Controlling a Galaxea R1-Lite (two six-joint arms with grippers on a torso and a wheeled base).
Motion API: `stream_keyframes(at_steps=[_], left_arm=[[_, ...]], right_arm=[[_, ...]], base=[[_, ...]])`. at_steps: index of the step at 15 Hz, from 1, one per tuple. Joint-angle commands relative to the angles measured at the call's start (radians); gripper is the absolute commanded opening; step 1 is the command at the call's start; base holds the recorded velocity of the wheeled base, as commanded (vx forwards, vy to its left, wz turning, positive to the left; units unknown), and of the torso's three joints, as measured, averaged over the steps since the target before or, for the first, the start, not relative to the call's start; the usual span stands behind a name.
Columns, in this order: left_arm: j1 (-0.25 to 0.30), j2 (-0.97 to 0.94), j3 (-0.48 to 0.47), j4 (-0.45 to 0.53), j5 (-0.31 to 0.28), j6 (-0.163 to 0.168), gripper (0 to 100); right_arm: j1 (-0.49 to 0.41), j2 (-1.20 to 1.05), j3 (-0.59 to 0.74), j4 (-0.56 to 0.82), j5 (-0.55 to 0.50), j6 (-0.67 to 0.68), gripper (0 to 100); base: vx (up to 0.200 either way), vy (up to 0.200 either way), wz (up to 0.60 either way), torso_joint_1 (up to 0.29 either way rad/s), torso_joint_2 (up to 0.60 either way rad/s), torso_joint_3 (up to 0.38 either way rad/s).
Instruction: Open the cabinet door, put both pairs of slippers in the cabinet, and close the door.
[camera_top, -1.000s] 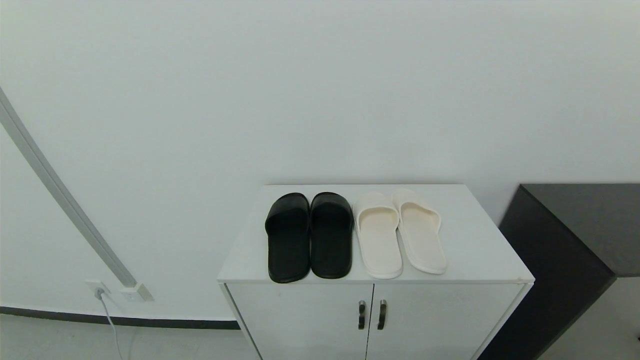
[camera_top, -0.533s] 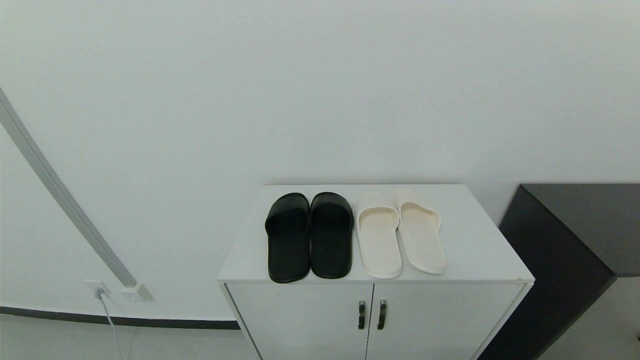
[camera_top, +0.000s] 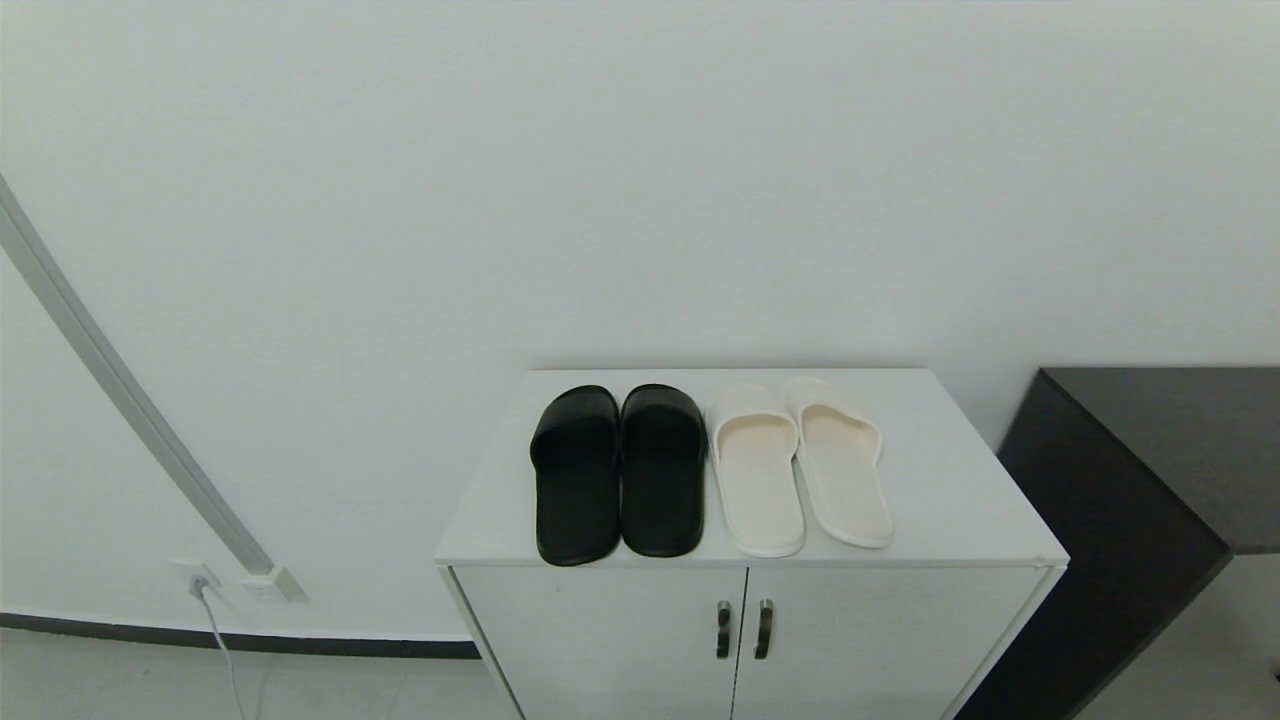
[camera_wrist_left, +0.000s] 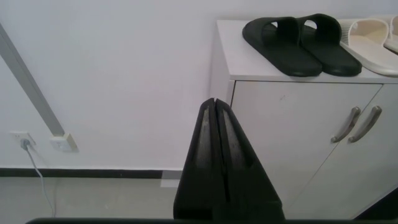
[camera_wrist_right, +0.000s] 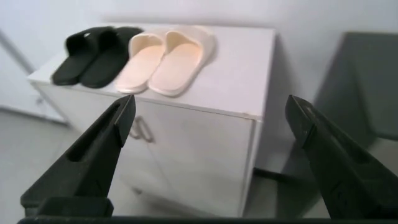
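While slippers (camera_top: 663, 470) lie atop the cabinet (camera_top: 955, 490) ahead, left end effector (camera_wrist_left: 214, 102) is closed, right end effector (camera_wrist_right: 210, 102) spread.

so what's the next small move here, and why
Probably bring the open right hand to the right door's handle. Both cabinet doors are shut, and the black slippers and white slippers lie on the cabinet top, so they can be reached without opening a door.

Black slippers (camera_top: 620, 472), cream slippers (camera_top: 800, 468) atop closed white cabinet (camera_top: 960, 500).
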Motion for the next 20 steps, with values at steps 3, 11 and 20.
stream_keyframes(at_steps=[3,11,20], left_arm=[[-0.002,0.001,0.000,0.000,0.000,0.001,0],[0.000,-0.001,0.000,0.000,0.003,0.008,0],[0.000,-0.001,0.000,0.000,-0.001,0.008,0]], right_arm=[[0.367,0.474,-0.174,-0.153,-0.144,0.105,100],[0.628,1.021,-0.446,-0.400,-0.524,0.188,100],[0.642,1.450,-0.670,-0.615,-0.813,0.183,100]], base=[[0.000,0.000,0.00,0.000,0.00,0.000],[0.000,0.000,0.00,0.000,0.00,0.000],[0.000,0.000,0.00,0.000,0.00,0.000]])
